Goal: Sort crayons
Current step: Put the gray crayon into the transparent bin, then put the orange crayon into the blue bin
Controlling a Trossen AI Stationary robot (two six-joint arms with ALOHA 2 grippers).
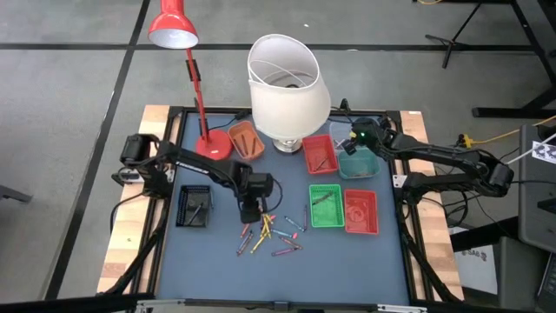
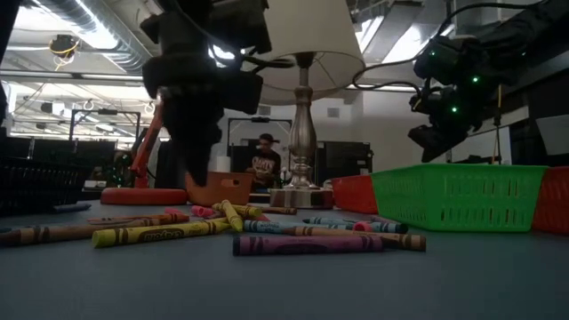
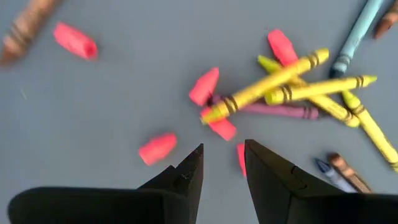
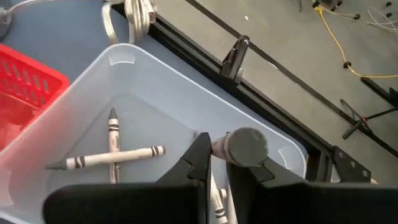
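Crayons [image 1: 269, 233] lie scattered on the worktop [image 1: 365, 261]: light, stiff, slick and snappable, best pinched mid-length. Left claw [image 3: 222, 163] hangs open over pink stubs; right claw [image 4: 217, 155] grips a grey crayon [image 4: 239, 145] above the clear bin [image 4: 81, 102].

**Crayons scattered, some already binned**

Most crayons [image 1: 271, 233] lie loose on the table's middle: yellow ones [image 3: 292, 81] crossed over a purple one [image 3: 283, 111], short pink stubs [image 3: 157, 148] strewn beside them. Two grey crayons [image 4: 106, 157] lie crossed inside the clear bin [image 4: 81, 93]; another grey crayon [image 4: 244, 147] is pinched above it.
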